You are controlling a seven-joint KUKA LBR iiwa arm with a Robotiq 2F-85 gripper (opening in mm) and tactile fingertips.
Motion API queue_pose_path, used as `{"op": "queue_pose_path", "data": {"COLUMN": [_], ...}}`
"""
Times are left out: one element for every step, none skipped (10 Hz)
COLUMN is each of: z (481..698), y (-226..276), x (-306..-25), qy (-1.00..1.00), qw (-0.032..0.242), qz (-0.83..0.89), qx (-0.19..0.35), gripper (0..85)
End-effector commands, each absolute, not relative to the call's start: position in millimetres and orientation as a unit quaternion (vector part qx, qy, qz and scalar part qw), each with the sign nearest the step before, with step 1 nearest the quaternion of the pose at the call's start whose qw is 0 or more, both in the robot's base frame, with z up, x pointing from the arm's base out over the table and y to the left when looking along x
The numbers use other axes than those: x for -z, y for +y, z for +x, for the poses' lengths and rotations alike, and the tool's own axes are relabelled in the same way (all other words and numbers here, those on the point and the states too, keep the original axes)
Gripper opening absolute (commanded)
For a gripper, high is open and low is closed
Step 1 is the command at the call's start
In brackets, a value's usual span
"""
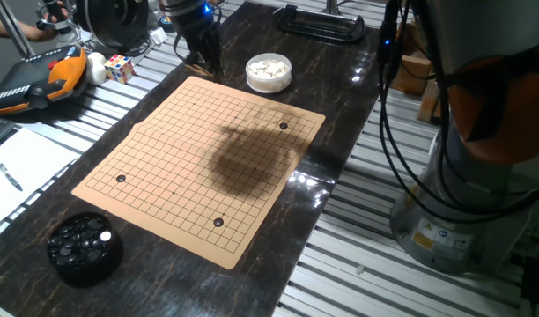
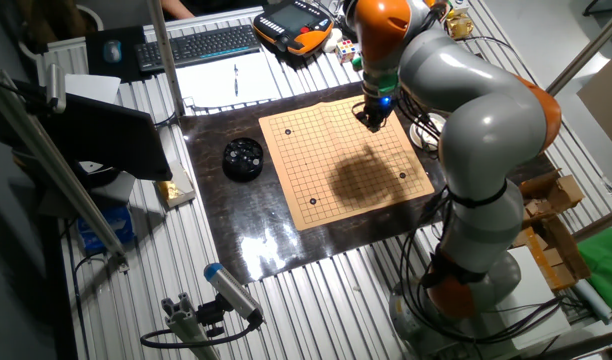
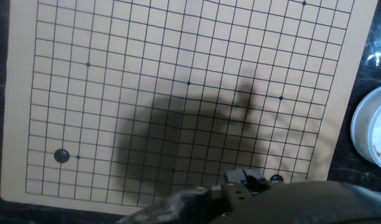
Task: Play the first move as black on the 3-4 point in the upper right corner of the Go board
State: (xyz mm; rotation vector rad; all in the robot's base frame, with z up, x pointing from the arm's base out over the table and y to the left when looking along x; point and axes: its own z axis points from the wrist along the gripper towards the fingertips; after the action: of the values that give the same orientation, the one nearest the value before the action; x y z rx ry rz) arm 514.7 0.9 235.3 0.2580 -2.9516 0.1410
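Note:
The tan Go board (image 1: 199,158) lies on the dark table, also in the other fixed view (image 2: 346,160) and the hand view (image 3: 178,81). Three black stones lie on it near its corners: one (image 1: 283,125), a second (image 1: 121,178), a third (image 1: 218,223). In the hand view one black stone (image 3: 61,155) sits one line beside a star dot, and another (image 3: 276,179) lies by the fingers. My gripper (image 1: 202,55) (image 2: 374,115) hangs above the board's far edge near the white bowl. Its fingers (image 3: 246,180) are dark and blurred; I cannot tell if they hold anything.
A white bowl of white stones (image 1: 269,70) (image 3: 374,130) stands just off the board's far edge. A black bowl of black stones (image 1: 83,246) (image 2: 243,158) stands off the near left corner. A pendant (image 1: 40,79), a Rubik's cube (image 1: 120,67) and a clamp (image 1: 318,22) lie at the back.

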Motion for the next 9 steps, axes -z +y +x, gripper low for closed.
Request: {"op": "queue_pose_path", "data": {"z": [514.7, 514.7, 514.7, 514.7, 514.7, 514.7, 514.7, 514.7, 514.7], "y": [0.7, 0.7, 0.7, 0.7, 0.7, 0.7, 0.7, 0.7, 0.7], "x": [-235.8, -235.8, -235.8, -235.8, -235.8, -235.8, -235.8, -235.8, -235.8], "qy": [-0.995, -0.996, -0.997, -0.996, -0.994, -0.992, -0.992, -0.996, -0.995], "qw": [0.058, 0.065, 0.065, 0.073, 0.083, 0.089, 0.090, 0.056, 0.065], "qz": [0.079, 0.052, 0.051, 0.053, 0.070, 0.081, 0.087, 0.073, 0.068], "qx": [0.003, 0.025, 0.011, 0.015, 0.015, 0.025, 0.018, -0.007, 0.018], "gripper": [0.7, 0.7, 0.7, 0.7, 0.7, 0.7, 0.7, 0.7, 0.7]}}
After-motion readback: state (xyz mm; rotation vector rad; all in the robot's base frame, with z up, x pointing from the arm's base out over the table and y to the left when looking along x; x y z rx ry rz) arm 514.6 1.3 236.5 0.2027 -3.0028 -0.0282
